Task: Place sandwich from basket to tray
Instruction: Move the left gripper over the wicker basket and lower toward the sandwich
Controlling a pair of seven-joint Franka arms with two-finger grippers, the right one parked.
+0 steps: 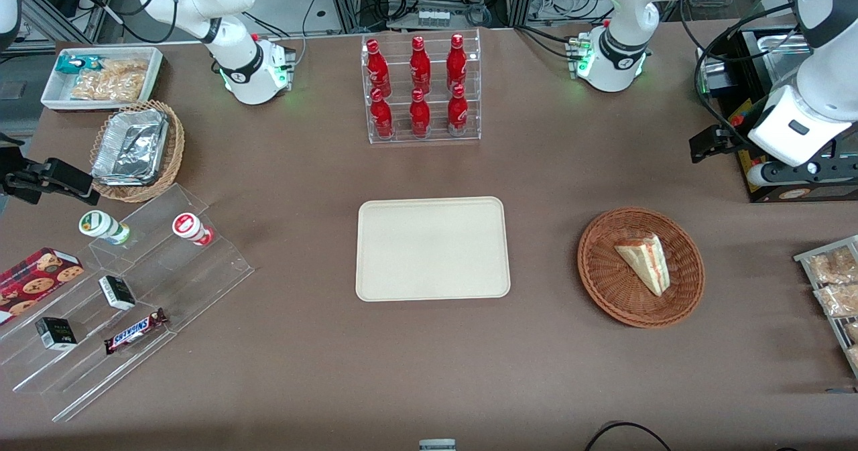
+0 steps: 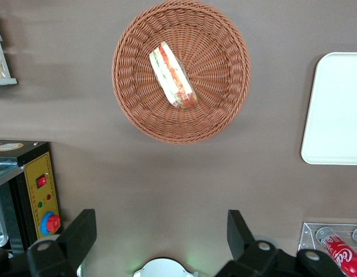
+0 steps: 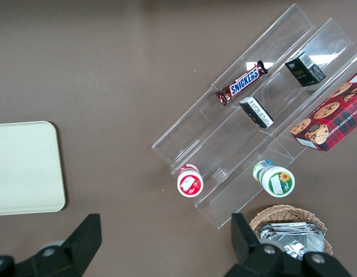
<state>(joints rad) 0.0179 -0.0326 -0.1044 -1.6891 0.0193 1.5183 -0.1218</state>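
Tray [image 2: 334, 109] — cropped by wrist view's edge

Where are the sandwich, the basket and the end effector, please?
sandwich [image 1: 645, 261], front view, white bread face.
basket [image 1: 596, 263], front view, woven wall.
end effector [image 2: 161, 231], left wrist view, midway between open fingertips, above the table.

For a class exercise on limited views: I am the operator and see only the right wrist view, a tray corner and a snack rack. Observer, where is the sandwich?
Observer: The sandwich lies in the basket, toward the working arm's end of the table.
Operator: And the gripper?
Observer: The gripper is open and holds nothing. It hangs above the table, farther from the front camera than the basket.
Operator: How does the tray sit relative to the basket?
Observer: The tray lies beside the basket, apart from it, toward the parked arm's end.
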